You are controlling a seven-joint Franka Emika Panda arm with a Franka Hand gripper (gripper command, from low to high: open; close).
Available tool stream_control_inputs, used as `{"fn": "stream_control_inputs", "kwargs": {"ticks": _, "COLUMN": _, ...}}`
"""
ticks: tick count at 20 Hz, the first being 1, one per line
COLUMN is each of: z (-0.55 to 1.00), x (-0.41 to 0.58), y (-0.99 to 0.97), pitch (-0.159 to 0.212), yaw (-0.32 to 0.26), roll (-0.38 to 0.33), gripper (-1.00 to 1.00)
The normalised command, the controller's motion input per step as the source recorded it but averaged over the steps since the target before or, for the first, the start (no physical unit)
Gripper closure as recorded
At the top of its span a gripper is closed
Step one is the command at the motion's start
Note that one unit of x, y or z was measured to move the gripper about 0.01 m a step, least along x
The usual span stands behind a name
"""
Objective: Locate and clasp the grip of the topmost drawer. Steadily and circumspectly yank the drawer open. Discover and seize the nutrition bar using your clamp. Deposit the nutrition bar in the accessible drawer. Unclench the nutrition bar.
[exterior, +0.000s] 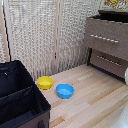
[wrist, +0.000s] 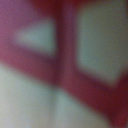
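Nearest to me in the exterior view, at the lower left of the frame, is a black fabric bin (exterior: 20, 95) with its top open, taking up that whole corner of the wooden tabletop (exterior: 95, 95). Just past it toward the centre sit a yellow bowl (exterior: 44, 82) and a blue bowl (exterior: 65, 91), close beside each other but apart, both looking empty from here.

At the right edge, low in the frame, I get only a white sliver that is probably part of my arm (exterior: 126, 75); the clamp itself is out of that shot. The wrist view is a red and pale blur, far too close to something to read, so I cannot tell whether the jaws are parted or closed.

Farther back, at the upper right, stands the dark dresser (exterior: 107, 55). The drawer (exterior: 106, 36) with its silver bar handle (exterior: 104, 38) is pulled out. Something yellow and colourful shows above the dresser in the far corner, possibly the nutrition bar (exterior: 116, 4), but it is cropped. Behind everything hangs a slatted screen (exterior: 45, 35).
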Motion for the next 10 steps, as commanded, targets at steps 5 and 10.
{"fn": "stream_control_inputs", "kwargs": {"ticks": 5, "z": -0.04, "x": -0.006, "y": -0.13, "pitch": 0.147, "yaw": 0.068, "roll": -0.017, "gripper": -1.0}}
{"fn": "stream_control_inputs", "kwargs": {"ticks": 10, "z": 0.08, "x": -0.01, "y": -0.01, "pitch": 0.012, "yaw": -0.002, "roll": -0.064, "gripper": -1.0}}
